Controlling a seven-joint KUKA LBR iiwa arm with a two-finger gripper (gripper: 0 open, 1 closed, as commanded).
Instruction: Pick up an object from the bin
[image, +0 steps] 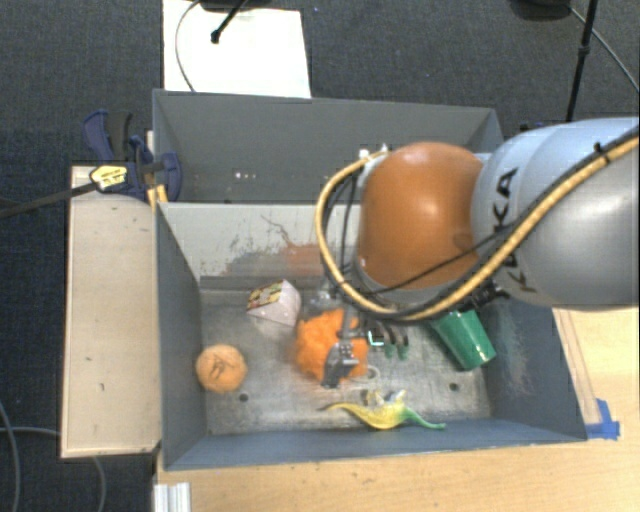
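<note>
The gripper (345, 358) sits low against the right edge of the orange fluffy lump (316, 342) at mid-frame; I cannot tell whether it is open or closed. A grasp this far off-centre could let the soft lump slip free, or knock the yellow toy lizard (385, 413) just below.

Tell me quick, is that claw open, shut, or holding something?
Claw: cannot be told if open or shut; it is down at the fuzzy orange lump.
</note>
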